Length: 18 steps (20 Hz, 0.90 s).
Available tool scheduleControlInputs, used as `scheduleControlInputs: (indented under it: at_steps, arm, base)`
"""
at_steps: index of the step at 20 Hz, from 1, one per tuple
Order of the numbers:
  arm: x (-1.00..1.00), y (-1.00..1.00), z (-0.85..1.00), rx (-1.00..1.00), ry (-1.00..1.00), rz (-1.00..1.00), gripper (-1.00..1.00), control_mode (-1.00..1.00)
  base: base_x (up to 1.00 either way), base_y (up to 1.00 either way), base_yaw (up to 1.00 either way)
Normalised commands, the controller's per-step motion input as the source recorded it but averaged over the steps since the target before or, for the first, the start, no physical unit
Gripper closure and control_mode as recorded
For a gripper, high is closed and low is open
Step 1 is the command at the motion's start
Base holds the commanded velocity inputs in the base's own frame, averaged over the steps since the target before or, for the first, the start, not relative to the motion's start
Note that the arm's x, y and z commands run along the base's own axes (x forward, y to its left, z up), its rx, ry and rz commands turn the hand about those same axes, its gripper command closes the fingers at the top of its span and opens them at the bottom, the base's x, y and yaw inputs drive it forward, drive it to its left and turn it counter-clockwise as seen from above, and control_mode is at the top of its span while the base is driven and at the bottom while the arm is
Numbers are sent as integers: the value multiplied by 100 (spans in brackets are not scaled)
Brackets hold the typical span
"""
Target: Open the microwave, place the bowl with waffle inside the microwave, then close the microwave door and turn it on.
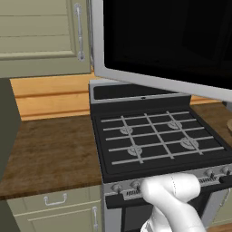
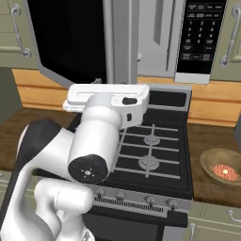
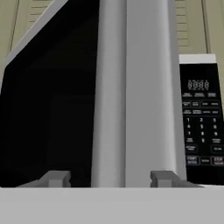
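Note:
The microwave (image 2: pixel 197 37) hangs above the stove, and its keypad panel (image 3: pixel 201 122) is at the right. The microwave door (image 1: pixel 158 41) is swung out toward me, its black glass (image 2: pixel 70 42) facing left and its silver edge (image 3: pixel 131 87) straight ahead. My gripper (image 3: pixel 109 178) is open, held close in front of that edge, with one fingertip on each side of the silver bar. The grey interior (image 2: pixel 157 33) shows behind the door. The bowl with waffle (image 2: pixel 223 167) sits on the wooden counter right of the stove, far from my hand.
A black gas stove (image 1: pixel 158 136) with grey grates lies below the door, knobs along its front. Wooden counter (image 1: pixel 50 149) runs to the left, with beige cabinets (image 1: pixel 45 36) above it. My white arm (image 2: pixel 94 141) rises over the stove's left front.

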Motion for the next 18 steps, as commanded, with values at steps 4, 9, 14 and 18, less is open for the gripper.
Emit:
scheduleControlInputs:
  at_steps: [4,9,14,18]
  arm:
    - [-38,0,0,0,0,0,-100,-100]
    - [-55,-40,0,0,-1,0,-100,-100]
    - [-13,-73,0,0,-3,0,-100,-100]
    - [28,-30,0,1,0,4,-100,-100]
  base:
    - [0,0,0]
    - [0,0,0]
    - [0,0,0]
    - [0,0,0]
